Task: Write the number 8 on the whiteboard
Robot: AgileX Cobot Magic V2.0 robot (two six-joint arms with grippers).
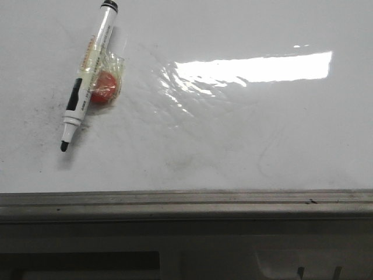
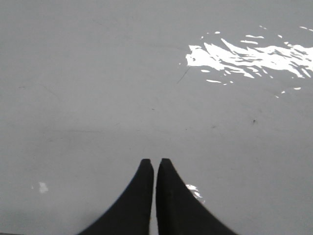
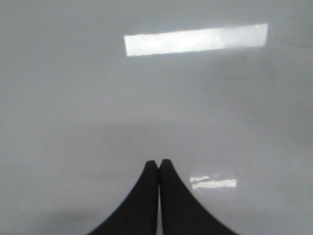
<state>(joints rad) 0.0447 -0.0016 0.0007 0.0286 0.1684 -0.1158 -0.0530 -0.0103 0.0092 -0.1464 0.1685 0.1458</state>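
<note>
The whiteboard [image 1: 233, 140] fills the front view, glossy white with faint grey smudges and a grey metal rim [image 1: 186, 201] along its near edge. No number 8 shows on it. A white marker pen [image 1: 87, 79] with a black tip lies uncapped at the far left, its tip toward the near edge. Neither gripper shows in the front view. My left gripper [image 2: 155, 161] is shut and empty above bare board. My right gripper [image 3: 159, 162] is shut and empty above bare board.
A small red object in clear plastic wrap [image 1: 106, 86] lies against the pen's right side. Bright lamp glare [image 1: 253, 67] lies across the board at the right of the middle.
</note>
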